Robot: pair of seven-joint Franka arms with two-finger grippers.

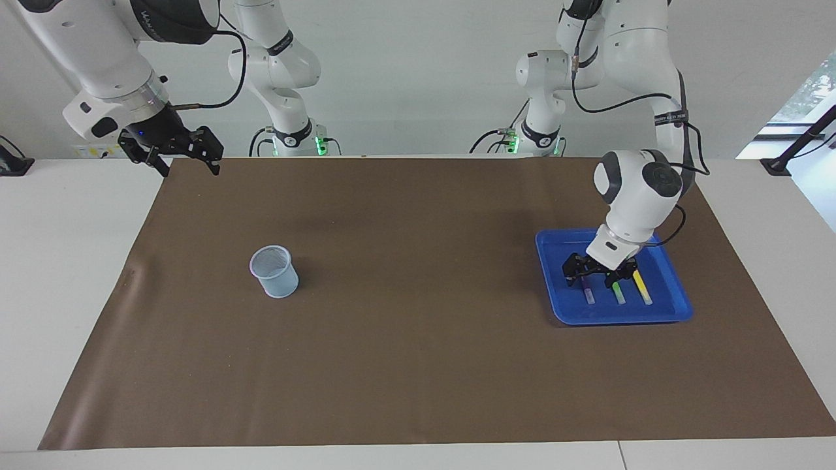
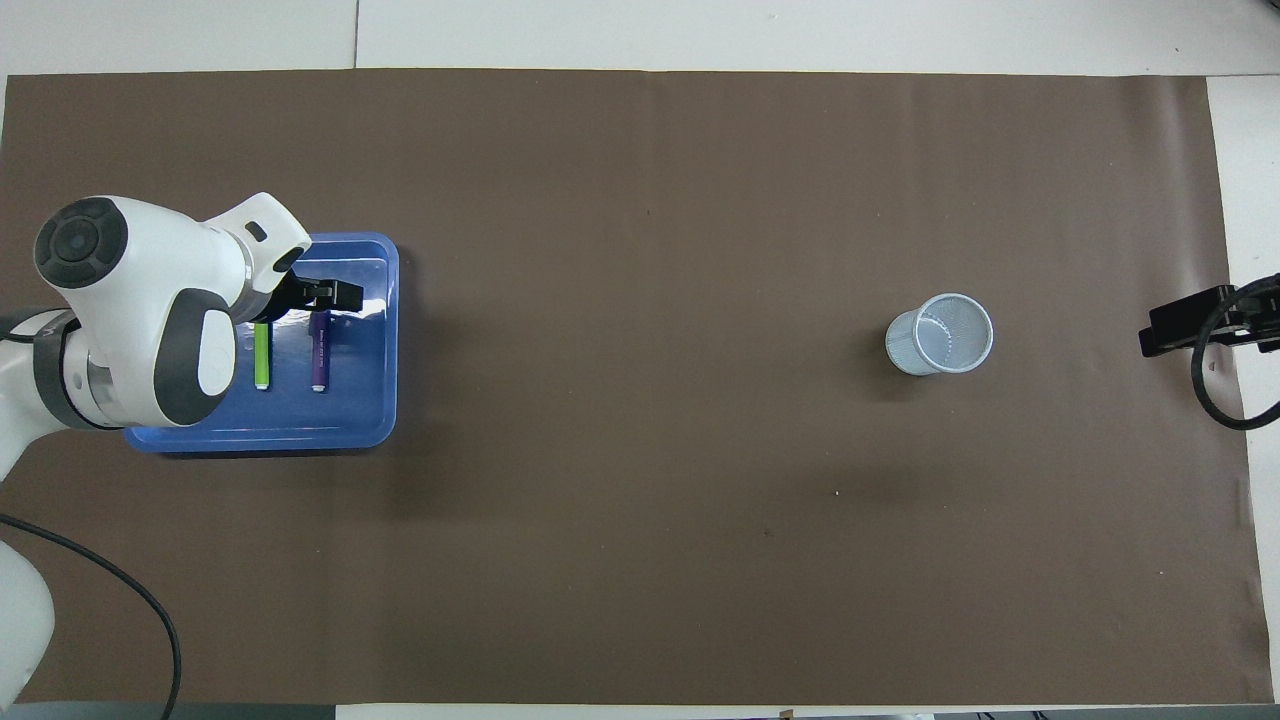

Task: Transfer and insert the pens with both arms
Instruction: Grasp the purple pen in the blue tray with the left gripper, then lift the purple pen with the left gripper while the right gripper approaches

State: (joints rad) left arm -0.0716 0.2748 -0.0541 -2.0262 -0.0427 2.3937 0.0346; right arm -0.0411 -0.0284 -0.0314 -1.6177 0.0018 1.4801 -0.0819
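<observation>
Brown paper (image 1: 418, 365) is spread over most of the white table (image 1: 72, 274), and going across the facing view from its first edge, the right gripper (image 1: 175, 151) is seen raised over the paper's corner at the right arm's end, fingers spread wide and nothing held, that arm just waiting; in the overhead view only a black bit of it (image 2: 1195, 320) is caught at the frame edge. Next comes a pale mesh cup (image 1: 274, 271), stood upright on the paper, well apart from everything else. Then a long bare stretch, and at the left arm's end a blue tray (image 1: 679, 307) is found with all three pens lying side by side in it. The left gripper (image 1: 595, 273) is lowered into the tray, jaws spread wide, positioned around the purple pen (image 1: 588, 292), with one fingertip down near the green pen (image 1: 618, 295). Whether anything is actually touched can't be made out. The yellow pen (image 1: 642, 288) is left just beside, uncovered. From overhead the yellow one is completely hidden under the arm's wrist, and the upper ends of the green and purple pens are covered by the gripper.
</observation>
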